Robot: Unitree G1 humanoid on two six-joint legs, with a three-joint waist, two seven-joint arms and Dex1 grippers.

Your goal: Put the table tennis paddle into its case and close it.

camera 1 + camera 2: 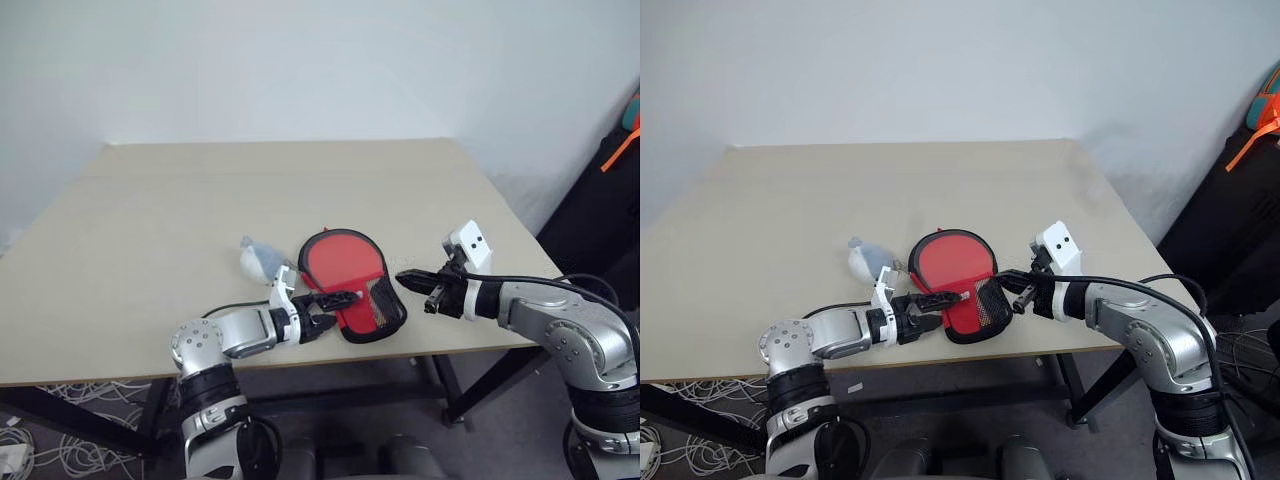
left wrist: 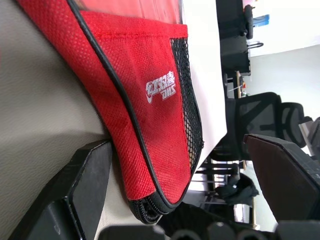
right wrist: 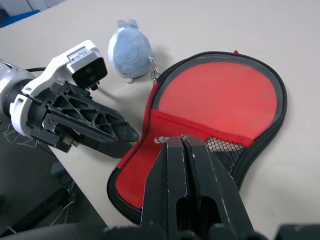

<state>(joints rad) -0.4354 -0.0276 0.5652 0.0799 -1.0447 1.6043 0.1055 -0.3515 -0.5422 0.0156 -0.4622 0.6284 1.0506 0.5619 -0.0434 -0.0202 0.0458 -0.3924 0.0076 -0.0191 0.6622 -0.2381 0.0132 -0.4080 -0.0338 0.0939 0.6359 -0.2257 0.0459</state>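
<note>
Case (image 1: 352, 280), red fabric with black trim and a mesh pocket, lies flat near the front edge of the bench (image 1: 150, 250), its narrow handle end toward the robot. At that end, the left gripper (image 1: 335, 306) has its fingers spread wide to either side of the case's tip, one finger over the red cloth. Just right of the case, the right gripper (image 1: 408, 279) hovers with its fingers pressed together, empty. Beyond the left gripper, a small grey-blue plush toy (image 1: 257, 257) sits beside the case's round end.
</note>
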